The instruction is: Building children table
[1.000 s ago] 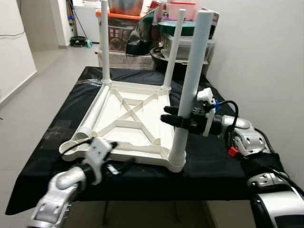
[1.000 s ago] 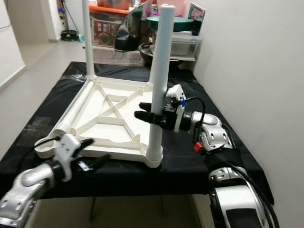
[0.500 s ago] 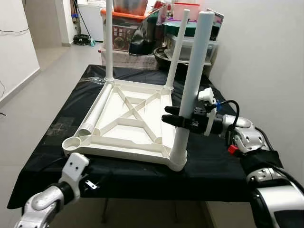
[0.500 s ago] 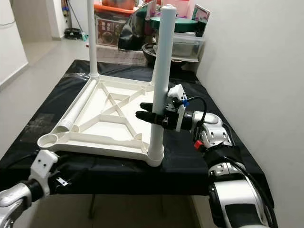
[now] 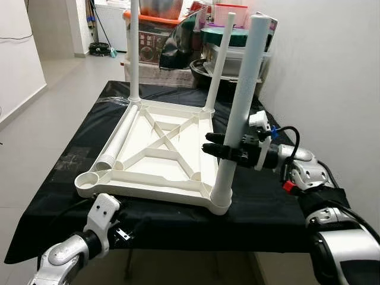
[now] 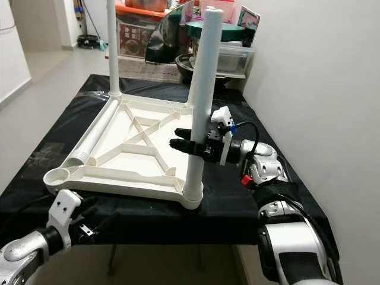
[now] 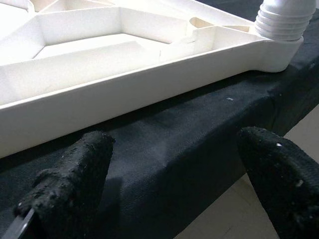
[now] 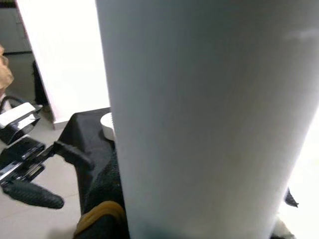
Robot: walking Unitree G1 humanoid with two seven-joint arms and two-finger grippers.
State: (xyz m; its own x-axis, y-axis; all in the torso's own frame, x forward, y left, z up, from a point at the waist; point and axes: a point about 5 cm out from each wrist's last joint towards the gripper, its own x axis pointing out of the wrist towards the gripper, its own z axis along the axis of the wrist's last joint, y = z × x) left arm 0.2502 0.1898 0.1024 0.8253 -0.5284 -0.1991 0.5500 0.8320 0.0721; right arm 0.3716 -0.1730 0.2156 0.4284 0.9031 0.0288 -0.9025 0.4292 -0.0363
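Bench (image 5: 267,196): centre of the frame, reaching from the lower edge up to mid-height.
Tabletop frame (image 5: 155,155): lying upside down on the bench, left of centre.
Near leg (image 5: 240,107): standing in the frame's lower-right corner socket, right of centre.
Far legs (image 5: 134,50): standing in the two upper corners, upper centre.
Loose leg (image 5: 116,142): lying along the frame's left side.
Right gripper (image 5: 221,146): right of centre, jaws either side of the near leg.
Left gripper (image 5: 127,233): lower left, over the bench's front edge.
Boxes and tubs (image 5: 160,32): behind the bench, top centre.
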